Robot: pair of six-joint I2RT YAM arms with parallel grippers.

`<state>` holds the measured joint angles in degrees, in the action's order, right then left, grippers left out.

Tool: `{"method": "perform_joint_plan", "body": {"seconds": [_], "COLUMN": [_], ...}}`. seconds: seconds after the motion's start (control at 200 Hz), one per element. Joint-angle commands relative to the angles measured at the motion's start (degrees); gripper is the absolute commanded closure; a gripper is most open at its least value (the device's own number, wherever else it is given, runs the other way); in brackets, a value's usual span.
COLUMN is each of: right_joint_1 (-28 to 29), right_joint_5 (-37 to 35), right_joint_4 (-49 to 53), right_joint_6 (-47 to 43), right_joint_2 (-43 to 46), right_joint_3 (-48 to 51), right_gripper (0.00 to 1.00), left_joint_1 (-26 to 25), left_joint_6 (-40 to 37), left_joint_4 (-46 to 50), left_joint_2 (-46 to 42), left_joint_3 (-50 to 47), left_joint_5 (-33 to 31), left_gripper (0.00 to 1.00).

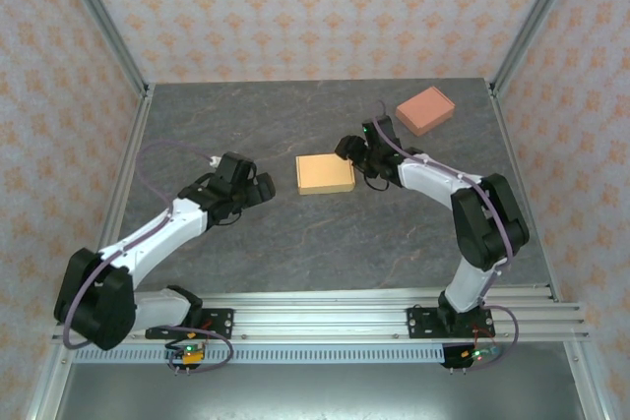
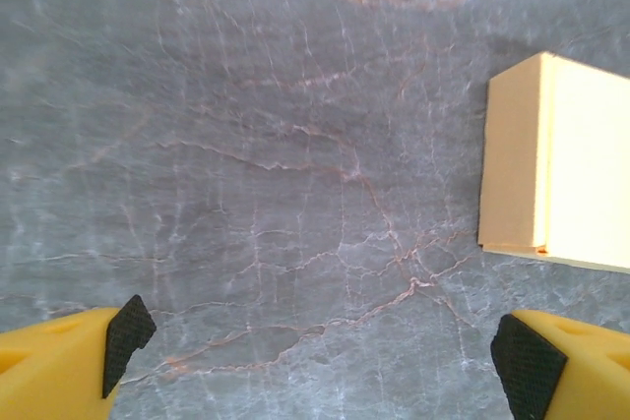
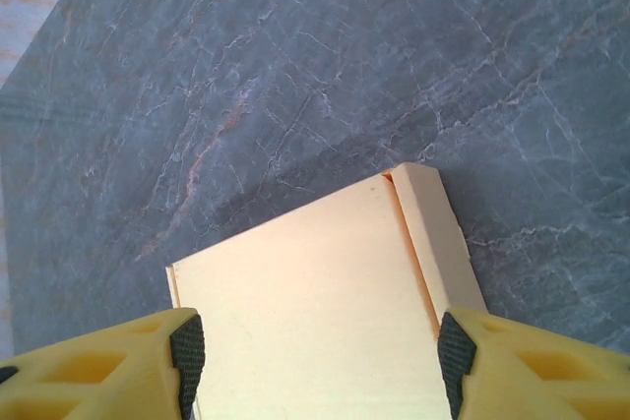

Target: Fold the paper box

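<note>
L gripper [image 1: 258, 187]: jaws wide apart, nothing btwn, low over grey marbled table [image 1: 295, 243], just left of box. Yellow paper box [image 1: 325, 174] lies flat, closed, mid-table. R gripper [image 1: 352, 151] at box's right edge, jaws spread above its top [image 3: 315, 312], not clamping. Salmon box [image 1: 425, 110] back right, well apart.

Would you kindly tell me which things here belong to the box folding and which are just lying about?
Job: yellow paper box; right claw, open over it; left claw, open beside it.
Lying about: pink box, far right on the table.
</note>
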<state>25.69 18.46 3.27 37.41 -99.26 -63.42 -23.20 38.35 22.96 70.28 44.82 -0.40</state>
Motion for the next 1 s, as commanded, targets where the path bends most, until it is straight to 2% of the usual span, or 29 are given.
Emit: {"method": "perform_joint_plan", "body": {"seconds": [0.0, 0.1, 0.165, 0.2, 0.285, 0.385, 0.516, 0.626, 0.771, 0.996], "right_joint_1": [-0.1, 1.9, 4.7, 6.7, 12.1, 16.4, 17.8, 18.1, 18.0, 17.1], "right_joint_5": [-2.0, -10.7, -14.6, -14.4, -14.2, -15.8, -16.2, -16.3, -18.2, -28.2], "right_joint_4": [2.5, 12.5, 19.0, 21.0, 22.5, 25.5, 30.9, 37.9, 35.6, 24.1], "right_joint_6": [-11.3, -20.9, -22.2, -20.4, -8.8, -0.3, 3.1, 2.2, 2.0, 0.2], "right_joint_2": [3.4, 7.8, 9.8, 10.5, 10.9, 7.2, -2.3, -9.4, -11.9, -18.7], "right_joint_3": [1.0, 1.5, 0.8, 1.0, 1.8, -1.7, -8.8, -16.3, -19.1, -24.8], "right_gripper": [0.33, 0.33, 0.33, 0.32, 0.3, 0.28, 0.29, 0.3, 0.32, 0.33], "left_joint_1": [0.8, 1.4, 1.9, 2.1, 3.0, 4.8, 7.1, 8.8, 9.5, 9.8], "left_joint_6": [-1.9, -2.4, -2.2, -2.3, -2.5, -2.2, -2.4, -2.6, -2.2, -3.4], "left_joint_4": [4.7, 7.2, 9.1, 10.0, 11.4, 12.7, 11.9, 12.7, 12.4, 11.5], "left_joint_2": [-3.0, -4.3, -4.7, -4.7, -4.6, -4.5, -5.0, -5.4, -6.4, -7.2], "left_joint_3": [0.5, 1.4, 2.1, 2.4, 2.9, 3.3, 2.1, 1.5, 0.1, -0.7], "left_joint_5": [-6.3, -7.3, -8.6, -9.1, -9.6, -8.6, -4.8, -3.6, -3.9, -3.3], "left_gripper": [0.0, 0.0, 0.0, 0.0, 0.0, 0.0, 0.0, 0.0, 0.0, 0.0]}}
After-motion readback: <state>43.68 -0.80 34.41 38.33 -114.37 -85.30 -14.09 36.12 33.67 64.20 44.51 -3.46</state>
